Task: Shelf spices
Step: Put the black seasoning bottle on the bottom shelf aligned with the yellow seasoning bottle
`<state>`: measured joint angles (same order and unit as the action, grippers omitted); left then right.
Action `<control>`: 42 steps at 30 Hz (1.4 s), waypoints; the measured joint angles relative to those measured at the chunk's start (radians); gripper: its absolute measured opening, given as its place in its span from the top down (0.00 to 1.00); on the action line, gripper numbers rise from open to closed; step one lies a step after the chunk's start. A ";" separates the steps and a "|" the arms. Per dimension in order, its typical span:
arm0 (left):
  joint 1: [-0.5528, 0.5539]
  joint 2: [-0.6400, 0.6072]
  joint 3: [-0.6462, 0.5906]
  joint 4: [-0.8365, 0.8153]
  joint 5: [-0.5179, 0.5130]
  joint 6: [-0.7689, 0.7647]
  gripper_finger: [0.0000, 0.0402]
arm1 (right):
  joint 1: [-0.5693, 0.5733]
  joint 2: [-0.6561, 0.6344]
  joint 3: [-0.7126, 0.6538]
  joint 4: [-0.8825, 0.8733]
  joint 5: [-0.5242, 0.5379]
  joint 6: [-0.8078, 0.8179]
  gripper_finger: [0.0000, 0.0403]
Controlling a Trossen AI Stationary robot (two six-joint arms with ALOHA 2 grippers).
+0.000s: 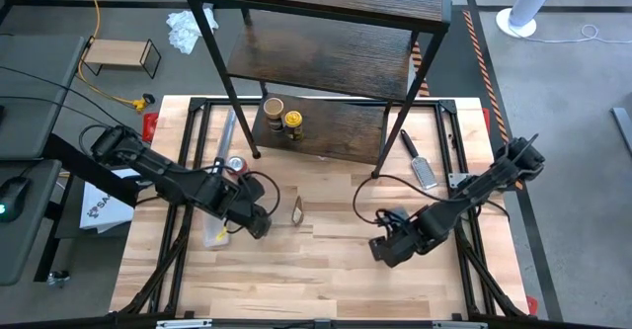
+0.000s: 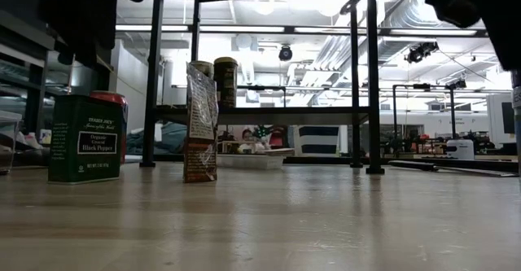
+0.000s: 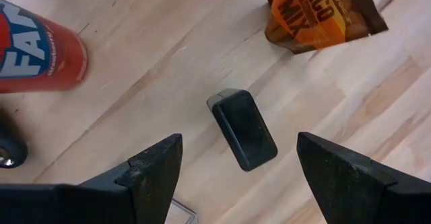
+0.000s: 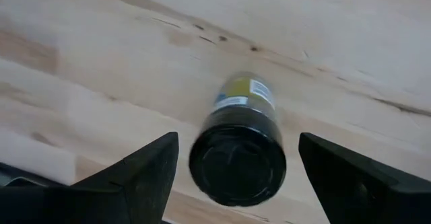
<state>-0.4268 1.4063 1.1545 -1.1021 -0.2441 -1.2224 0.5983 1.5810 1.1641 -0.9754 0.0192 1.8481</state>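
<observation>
My left gripper (image 1: pixel 253 220) (image 3: pixel 239 142) hangs open above a small dark box (image 3: pixel 242 130) that stands on the table, a finger on either side and clear of it. In the low view this box is a green black-pepper tin (image 2: pixel 81 138). My right gripper (image 1: pixel 389 247) (image 4: pixel 237 142) is open above a black-lidded jar (image 4: pixel 237 158) with a greenish label, upright on the table between its fingers and not touched. A tan-lidded jar (image 1: pixel 274 108) and a yellow-lidded jar (image 1: pixel 293 123) stand on the lowest board of the shelf (image 1: pixel 336 67). In the high view the grippers hide the tin and the dark jar.
A red can (image 1: pixel 235 164) (image 3: pixel 37 49) stands just beyond the tin beside a flat clear plastic piece (image 1: pixel 215 226). An upright taco mix packet (image 1: pixel 298 208) (image 2: pixel 201 124) is between the arms. A grater (image 1: pixel 421 166) lies near the shelf's right leg. The nearest strip of the table is bare wood.
</observation>
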 joint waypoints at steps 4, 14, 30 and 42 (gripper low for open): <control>0.015 0.000 0.000 0.000 0.018 0.039 0.28 | 0.010 0.033 0.000 0.013 -0.029 0.014 0.24; 0.021 0.000 0.000 0.000 -0.007 0.057 0.28 | 0.023 0.063 0.000 0.016 0.036 0.021 0.24; 0.025 -0.003 0.000 0.008 0.003 0.076 0.28 | 0.011 0.060 0.001 0.017 0.004 -0.025 0.53; 0.010 -0.261 0.100 0.061 -0.467 0.303 0.28 | -0.128 0.033 0.260 0.036 0.413 -0.582 0.53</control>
<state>-0.4171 1.1457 1.2545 -1.0411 -0.7113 -0.9194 0.4706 1.6143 1.4243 -0.9392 0.4325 1.2666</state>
